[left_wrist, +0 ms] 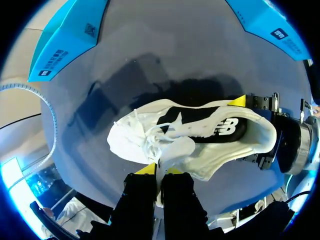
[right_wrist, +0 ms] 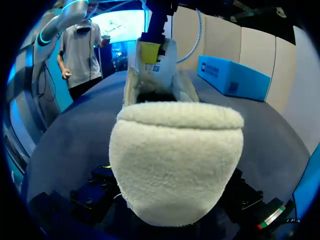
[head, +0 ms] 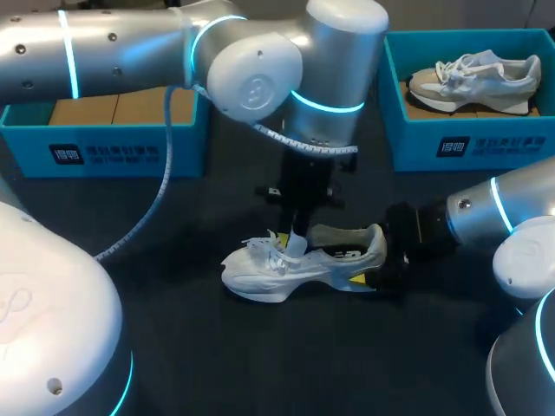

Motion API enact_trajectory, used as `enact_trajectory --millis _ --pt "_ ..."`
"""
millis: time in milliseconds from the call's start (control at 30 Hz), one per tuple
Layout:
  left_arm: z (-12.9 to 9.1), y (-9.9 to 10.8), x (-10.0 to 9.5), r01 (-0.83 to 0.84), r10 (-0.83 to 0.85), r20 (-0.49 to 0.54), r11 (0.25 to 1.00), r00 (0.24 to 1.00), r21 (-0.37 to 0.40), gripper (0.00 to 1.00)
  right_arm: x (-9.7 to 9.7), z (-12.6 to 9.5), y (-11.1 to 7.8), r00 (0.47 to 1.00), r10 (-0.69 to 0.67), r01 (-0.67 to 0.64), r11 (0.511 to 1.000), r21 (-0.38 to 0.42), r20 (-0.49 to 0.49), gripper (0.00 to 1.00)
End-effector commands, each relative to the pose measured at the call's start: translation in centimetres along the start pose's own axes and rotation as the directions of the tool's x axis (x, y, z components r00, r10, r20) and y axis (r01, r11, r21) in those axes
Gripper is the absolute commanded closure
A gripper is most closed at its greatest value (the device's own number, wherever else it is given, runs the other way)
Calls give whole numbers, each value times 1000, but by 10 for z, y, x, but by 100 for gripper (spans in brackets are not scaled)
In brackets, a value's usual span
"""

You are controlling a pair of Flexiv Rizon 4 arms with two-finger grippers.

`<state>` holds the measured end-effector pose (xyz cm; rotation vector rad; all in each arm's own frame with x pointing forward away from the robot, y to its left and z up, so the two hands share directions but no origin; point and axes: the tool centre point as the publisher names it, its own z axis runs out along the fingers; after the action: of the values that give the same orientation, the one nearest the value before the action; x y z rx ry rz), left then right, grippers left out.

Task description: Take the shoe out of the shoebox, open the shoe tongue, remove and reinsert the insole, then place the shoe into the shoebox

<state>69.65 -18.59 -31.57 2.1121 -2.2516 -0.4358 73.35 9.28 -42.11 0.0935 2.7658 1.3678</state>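
Note:
A white shoe (head: 295,267) stands on the dark table, toe pointing left. My left gripper (head: 297,236) comes down from above and is shut on the shoe tongue (left_wrist: 176,150), which is pinched between its yellow tips (left_wrist: 159,170). My right gripper (head: 377,260) comes in from the right, its fingers standing wide on either side of the heel and clamping it. The fleecy heel (right_wrist: 175,160) fills the right wrist view and hides that gripper's tips. Beyond the heel there, the tongue stands upright in the left gripper (right_wrist: 149,51). The black insole (left_wrist: 200,127) shows inside the shoe.
A blue shoebox (head: 113,149) with a cardboard floor stands at the back left, partly under my left arm. A second blue box (head: 468,143) at the back right holds another pale shoe (head: 473,78). A white cable (head: 156,199) hangs from the left arm.

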Motion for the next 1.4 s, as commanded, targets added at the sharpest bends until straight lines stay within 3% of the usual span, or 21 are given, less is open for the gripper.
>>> enact_trajectory --millis 33,333,400,700,933,1067,1233,1400 --pt "-2 5 -13 9 -9 -33 1000 999 7 100 1 7 0 1000 1 -1 1000 5 3 100" --pt "1 4 -31 45 -45 -9 998 999 44 100 1 7 0 1000 1 -1 1000 5 3 100" --pt "12 4 -38 62 -63 19 997 998 54 92 1 7 0 1000 1 -1 1000 5 3 100" --pt "43 -2 -55 112 -115 67 992 991 54 75 1 7 0 1000 1 -1 1000 5 3 100" --pt "61 -8 -67 163 -166 92 986 982 37 51 1 7 0 1000 1 -1 1000 5 3 100" --pt "69 -8 -71 182 -183 105 983 977 22 25 1 7 0 1000 1 -1 1000 5 3 100" --pt "78 -10 -76 211 -210 106 978 972 2 13 1 7 0 1000 1 -1 1000 5 3 100" --pt "72 -6 -80 148 -147 57 989 987 -3 0 1 7 0 1000 1 -1 1000 5 3 100"
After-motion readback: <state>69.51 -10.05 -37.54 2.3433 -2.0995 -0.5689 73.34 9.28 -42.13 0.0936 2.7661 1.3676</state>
